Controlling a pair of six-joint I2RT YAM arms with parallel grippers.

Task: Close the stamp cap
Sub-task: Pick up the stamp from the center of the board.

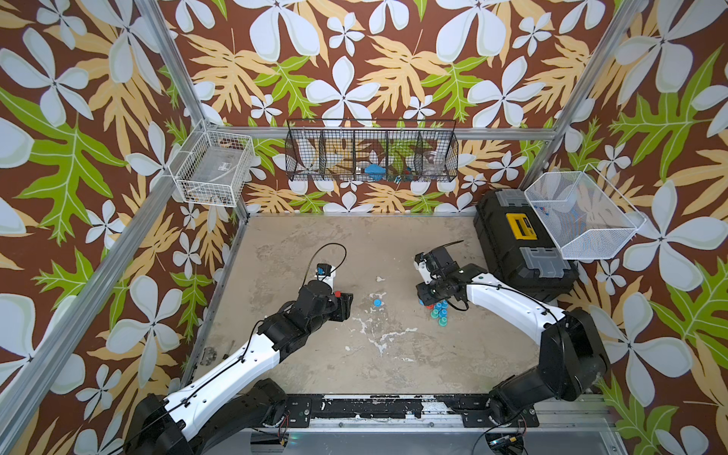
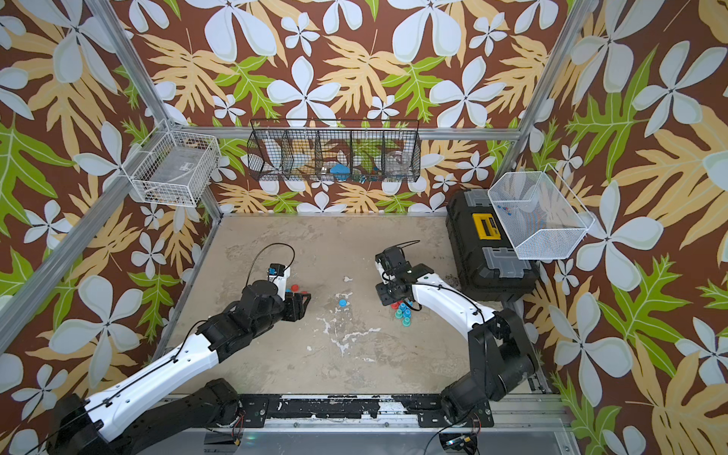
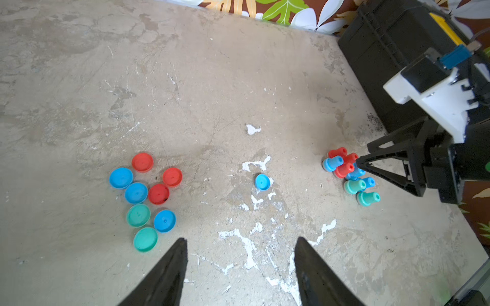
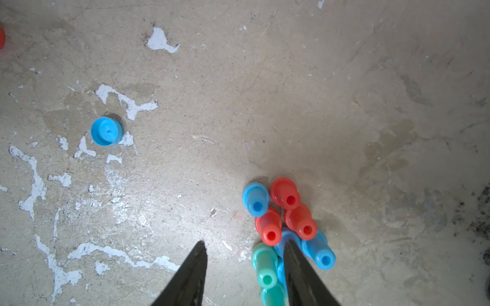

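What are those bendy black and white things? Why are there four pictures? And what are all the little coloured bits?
Those are two robot arms. Each ends in a gripper: two black fingers that pinch like tongs. Two pictures look down from above at the whole table. The other two come from small cameras on the arms' wrists, so you see the left gripper and the right gripper poking in. On the table lie a bunch of round caps, one blue cap alone in the middle, and a huddle of little stamps standing up. A black toolbox sits at the side. Both grippers are open and hold nothing; the right one hovers over the stamps.
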